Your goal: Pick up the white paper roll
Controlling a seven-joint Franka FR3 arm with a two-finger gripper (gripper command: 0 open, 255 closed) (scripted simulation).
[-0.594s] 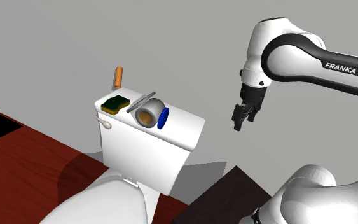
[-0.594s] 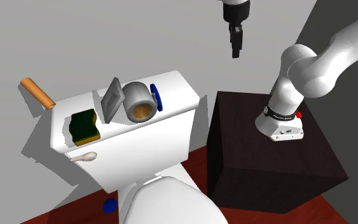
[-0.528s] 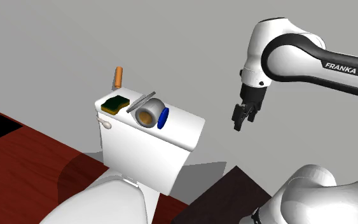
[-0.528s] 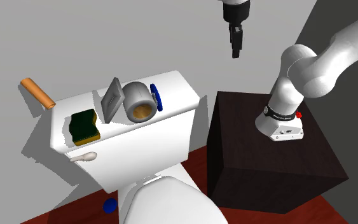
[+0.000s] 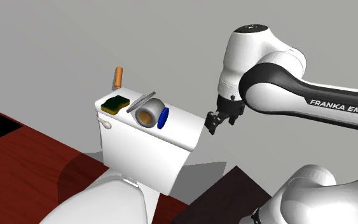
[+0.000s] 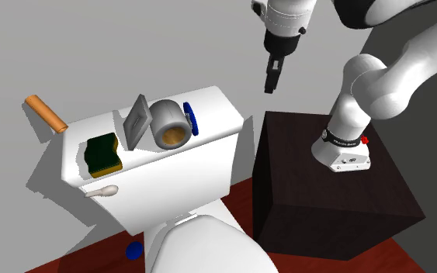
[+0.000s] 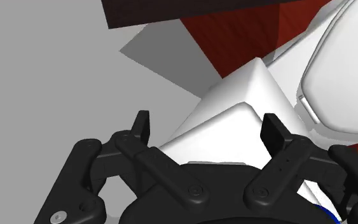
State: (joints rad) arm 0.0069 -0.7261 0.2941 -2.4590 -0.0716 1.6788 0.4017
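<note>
Pale cylindrical paper roll [image 5: 149, 114], tan hollow end, on smooth white toilet tank [image 5: 139, 153], gripper [image 5: 213, 125] apart, fingers spread, empty

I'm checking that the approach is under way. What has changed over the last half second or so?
The gripper moved down and toward the shoulder view's left, closing on the toilet tank. Its fingers stand open and hold nothing. The grey paper roll, the green sponge, the blue disc and the orange cylinder lie where they were.
</note>
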